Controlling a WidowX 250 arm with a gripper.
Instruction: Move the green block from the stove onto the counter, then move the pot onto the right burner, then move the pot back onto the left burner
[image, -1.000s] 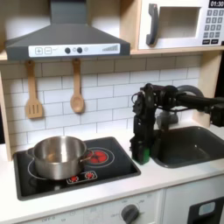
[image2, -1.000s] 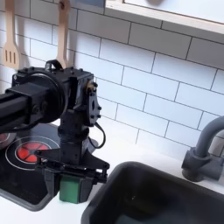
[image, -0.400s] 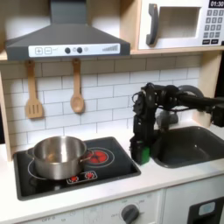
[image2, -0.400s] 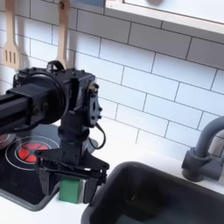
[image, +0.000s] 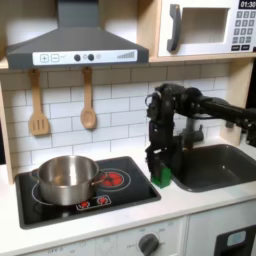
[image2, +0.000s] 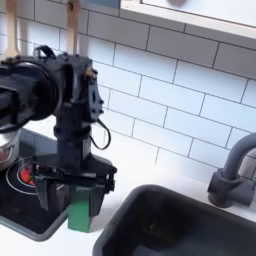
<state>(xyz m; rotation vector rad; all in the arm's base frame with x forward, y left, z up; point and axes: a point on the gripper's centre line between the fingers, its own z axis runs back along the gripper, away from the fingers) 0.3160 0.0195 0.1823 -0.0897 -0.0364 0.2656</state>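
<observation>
The green block (image: 160, 179) (image2: 85, 212) rests on the off-white counter (image: 190, 200) in the strip between the stove (image: 60, 212) and the sink. My gripper (image: 160, 167) (image2: 78, 193) hangs straight down over it, open, with one black finger on each side of the block and a clear gap only at the stove-side one. On the left burner stands the shiny pot (image: 67, 178), whose edge shows at the second exterior view's left (image2: 5, 150). The right burner (image: 113, 180) (image2: 25, 176) is bare.
The dark sink basin (image: 215, 165) (image2: 190, 225) lies just beyond the block, with a grey faucet (image2: 235, 170). A wooden spatula (image: 38, 105) and spoon (image: 88, 100) hang on the tiled wall under the hood (image: 75, 40). A microwave (image: 205, 28) sits higher up.
The arm has straightened up and risen a little. The green block has stayed in its place on the counter, and the stove-side finger now stands apart from it.
</observation>
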